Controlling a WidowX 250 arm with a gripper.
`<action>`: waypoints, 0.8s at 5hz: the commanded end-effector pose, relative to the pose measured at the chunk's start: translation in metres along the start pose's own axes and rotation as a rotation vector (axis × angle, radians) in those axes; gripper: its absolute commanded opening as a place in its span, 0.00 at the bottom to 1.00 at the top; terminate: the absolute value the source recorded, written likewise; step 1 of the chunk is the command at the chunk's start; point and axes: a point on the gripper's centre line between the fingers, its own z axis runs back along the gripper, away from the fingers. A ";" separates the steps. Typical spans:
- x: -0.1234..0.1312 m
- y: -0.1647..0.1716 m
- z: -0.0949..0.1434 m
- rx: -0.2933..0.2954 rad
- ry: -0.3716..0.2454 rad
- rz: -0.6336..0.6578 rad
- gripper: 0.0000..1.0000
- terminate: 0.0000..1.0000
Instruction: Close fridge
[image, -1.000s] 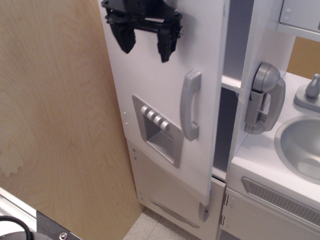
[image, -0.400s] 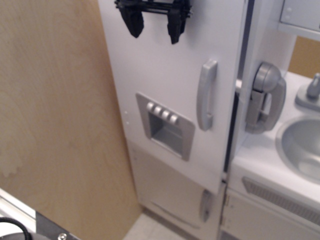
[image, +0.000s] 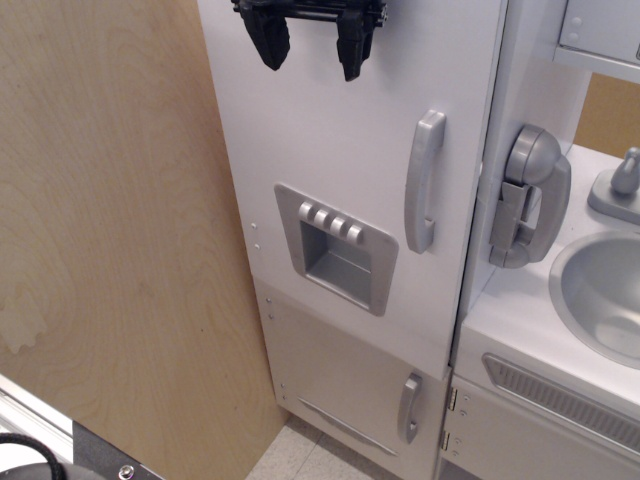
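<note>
Though empty, fingers (image: 357, 42) apart before fridge (image: 350, 150).

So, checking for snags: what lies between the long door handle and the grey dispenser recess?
Nothing: only bare white door panel separates the fridge handle from the dispenser recess, as the observation.image view shows.

Fridge (image: 340, 130) door nearly flush w/ cabinet; black gripper (image: 309, 45) open at door's top.
</note>
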 end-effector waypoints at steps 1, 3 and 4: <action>0.015 0.001 0.015 0.002 -0.056 0.006 1.00 0.00; 0.022 0.001 0.015 -0.001 -0.056 0.015 1.00 0.00; 0.024 0.002 0.016 -0.002 -0.057 0.017 1.00 0.00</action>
